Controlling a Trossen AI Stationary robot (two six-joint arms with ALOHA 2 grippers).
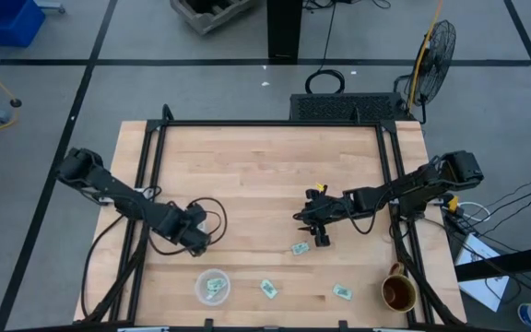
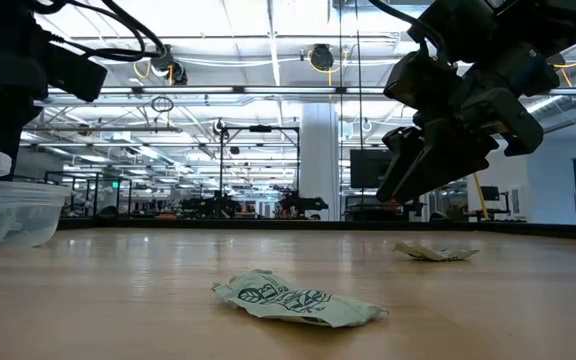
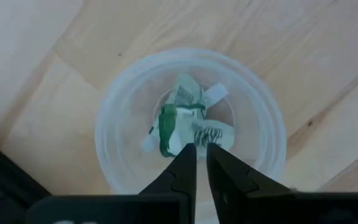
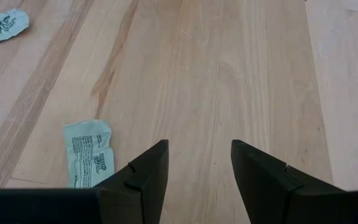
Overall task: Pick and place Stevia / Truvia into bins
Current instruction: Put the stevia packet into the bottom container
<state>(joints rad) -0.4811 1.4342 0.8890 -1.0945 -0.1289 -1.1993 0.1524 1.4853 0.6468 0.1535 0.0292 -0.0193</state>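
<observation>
A clear cup (image 1: 213, 286) stands near the table's near edge. It holds several green-and-white sachets (image 3: 188, 121). My left gripper (image 1: 199, 243) hangs over the wood just behind that cup, its fingers (image 3: 185, 171) shut with nothing between them. In the low view two clear cup walls (image 2: 13, 210) show at the left edge. Three loose sachets lie flat on the wood: one (image 1: 300, 248) just below my right gripper (image 1: 321, 236), two more (image 1: 268, 289) (image 1: 342, 292) nearer the near edge. My right gripper (image 4: 197, 168) is open above the table, with the nearest sachet (image 4: 91, 162) beside one finger.
A brown-gold mug (image 1: 399, 292) stands at the table's near right corner. A black frame rail (image 1: 247, 124) runs around the tabletop. Cables loop beside the left arm (image 1: 206, 210). Bare wood lies across the table's middle and far half.
</observation>
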